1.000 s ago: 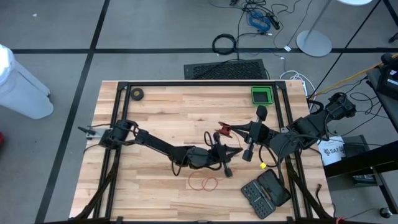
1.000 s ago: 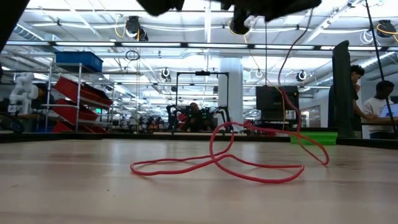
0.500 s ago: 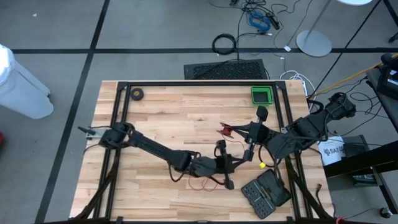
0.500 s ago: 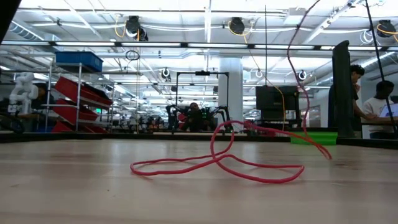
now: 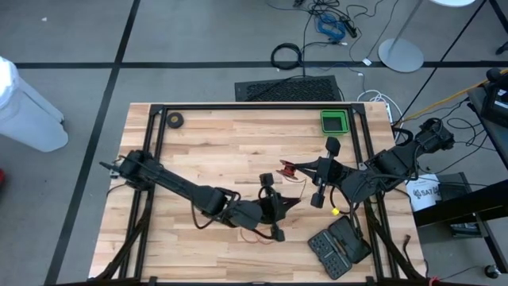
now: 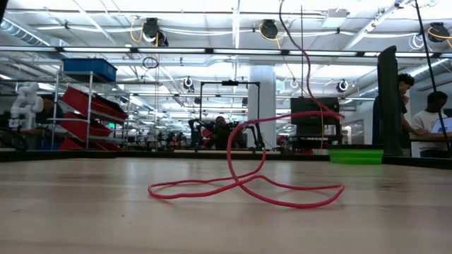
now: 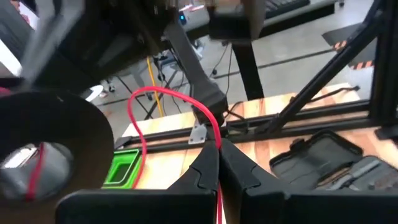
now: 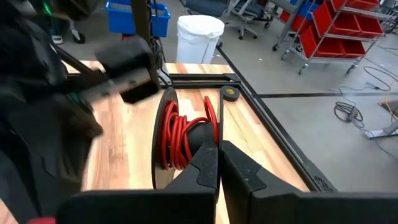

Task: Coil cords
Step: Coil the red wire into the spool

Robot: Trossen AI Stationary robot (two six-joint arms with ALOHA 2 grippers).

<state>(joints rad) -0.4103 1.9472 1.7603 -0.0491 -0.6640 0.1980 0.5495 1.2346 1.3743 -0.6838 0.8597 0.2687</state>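
Thin red cord (loose loops) on table

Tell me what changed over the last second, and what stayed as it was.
The left claw, shut on the red cord, drew back toward the near left, rising as it went. The cord's raised strand swung left with it in the low view. The right claw kept holding the reel at mid-table, barely shifted. The loops on the table, the green tray and the black case stayed put.
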